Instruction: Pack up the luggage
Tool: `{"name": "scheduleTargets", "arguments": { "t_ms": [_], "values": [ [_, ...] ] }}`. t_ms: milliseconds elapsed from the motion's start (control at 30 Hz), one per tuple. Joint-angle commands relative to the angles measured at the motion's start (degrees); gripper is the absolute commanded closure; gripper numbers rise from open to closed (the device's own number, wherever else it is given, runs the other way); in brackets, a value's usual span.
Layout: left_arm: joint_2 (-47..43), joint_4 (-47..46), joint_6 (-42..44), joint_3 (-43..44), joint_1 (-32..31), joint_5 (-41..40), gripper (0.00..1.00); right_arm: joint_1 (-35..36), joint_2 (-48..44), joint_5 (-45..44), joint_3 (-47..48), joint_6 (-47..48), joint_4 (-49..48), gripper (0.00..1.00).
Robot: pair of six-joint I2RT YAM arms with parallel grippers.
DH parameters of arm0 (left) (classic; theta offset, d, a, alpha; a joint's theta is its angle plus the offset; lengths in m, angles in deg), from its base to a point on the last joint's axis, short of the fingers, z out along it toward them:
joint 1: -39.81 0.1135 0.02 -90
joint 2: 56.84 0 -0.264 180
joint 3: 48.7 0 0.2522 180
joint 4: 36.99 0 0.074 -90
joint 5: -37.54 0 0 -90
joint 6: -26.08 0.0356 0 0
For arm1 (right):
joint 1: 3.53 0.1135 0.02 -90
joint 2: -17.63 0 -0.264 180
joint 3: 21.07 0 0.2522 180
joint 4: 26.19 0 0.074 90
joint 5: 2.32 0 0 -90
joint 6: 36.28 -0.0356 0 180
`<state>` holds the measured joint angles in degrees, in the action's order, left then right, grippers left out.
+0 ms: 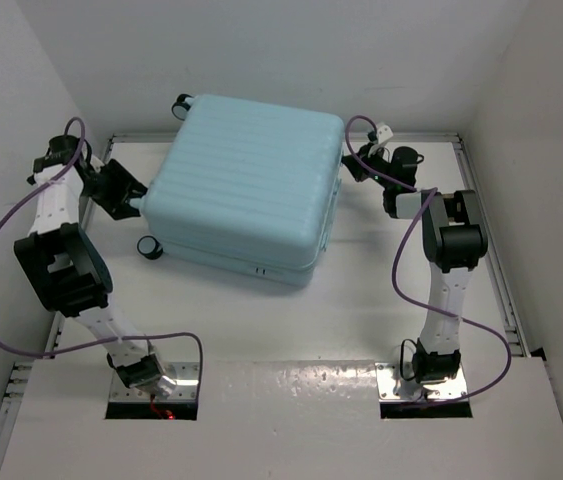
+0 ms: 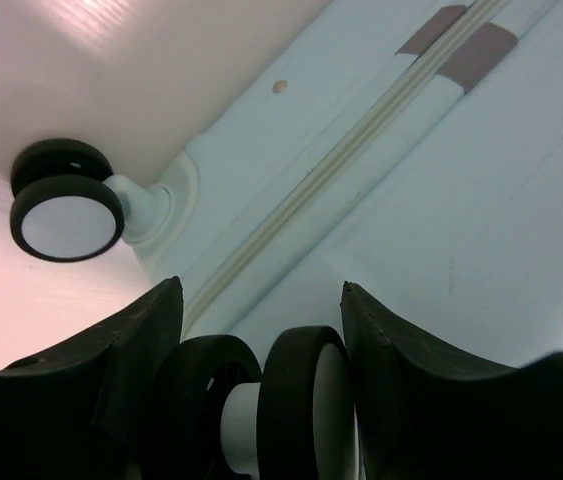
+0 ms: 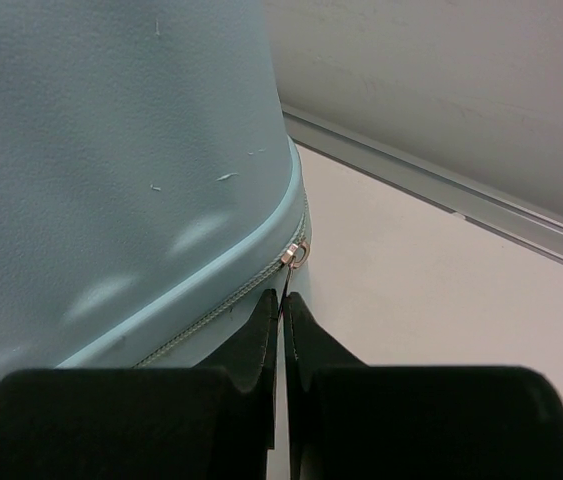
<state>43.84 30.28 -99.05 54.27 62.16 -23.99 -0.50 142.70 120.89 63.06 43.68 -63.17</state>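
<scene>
The pale-blue luggage [image 1: 246, 185] lies flat and closed in the middle of the table, ribbed shell up. My left gripper [image 1: 139, 203] is at its left side. In the left wrist view that gripper [image 2: 261, 288] has its fingers against both sides of a black-and-white twin wheel [image 2: 296, 410], shut on it. A second wheel [image 2: 66, 205] stands free further off. My right gripper [image 1: 351, 165] is at the case's right far corner. Seen from the right wrist, this gripper [image 3: 282, 298] is shut on the thin zipper pull [image 3: 295, 255] hanging from the seam of the luggage [image 3: 111, 150].
White walls enclose the table on the left, far and right sides. A metal rail [image 3: 441, 185] runs along the table edge just beyond the right gripper. Purple cables [image 1: 1, 250] loop beside both arms.
</scene>
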Motion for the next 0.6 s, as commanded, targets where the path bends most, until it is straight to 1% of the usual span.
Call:
{"name": "scheduleTargets", "arguments": {
  "t_ms": [0,100,133,233,400,433,467,500,533,567],
  "values": [
    [1.9,-1.0,3.8,12.3,1.2,9.9,1.0,2.6,-2.1,5.5,0.8,0.3,-0.6,1.0],
    [5.9,-3.1,3.8,19.7,2.4,9.9,1.0,2.9,-3.2,6.9,-0.5,0.2,-1.1,1.0],
    [7.1,-3.2,4.5,23.8,2.4,9.4,1.0,3.3,-3.6,7.0,-0.8,0.2,-1.2,1.0],
    [11.0,-3.8,5.0,29.8,3.1,8.8,1.0,4.3,-5.1,9.1,-2.3,-0.4,-1.7,1.0],
    [15.6,-7.9,5.0,36.1,4.2,8.3,0.99,6.9,-6.4,11.3,-3.2,-3.2,-3.4,1.0],
    [16.2,-8.7,3.4,36.9,4.9,9.3,0.83,8.0,-6.4,11.8,-3.3,-3.8,-3.7,1.0],
    [16.8,-9.6,2.9,36.9,5.5,10.0,0.23,8.4,-6.5,11.9,-3.3,-4.3,-3.8,1.0],
    [16.1,-9.6,2.4,36.9,5.5,9.1,0.0,9.4,-6.0,11.9,-2.8,-5.0,-4.2,1.0],
    [16.1,-9.6,1.5,36.9,5.5,9.1,0.0,9.9,-6.0,12.4,-2.6,-5.3,-4.5,1.0],
    [13.7,-9.0,0.8,33.9,6.1,8.3,0.0,10.1,-5.9,12.5,-2.4,-5.4,-4.5,1.0]
  ]
}}
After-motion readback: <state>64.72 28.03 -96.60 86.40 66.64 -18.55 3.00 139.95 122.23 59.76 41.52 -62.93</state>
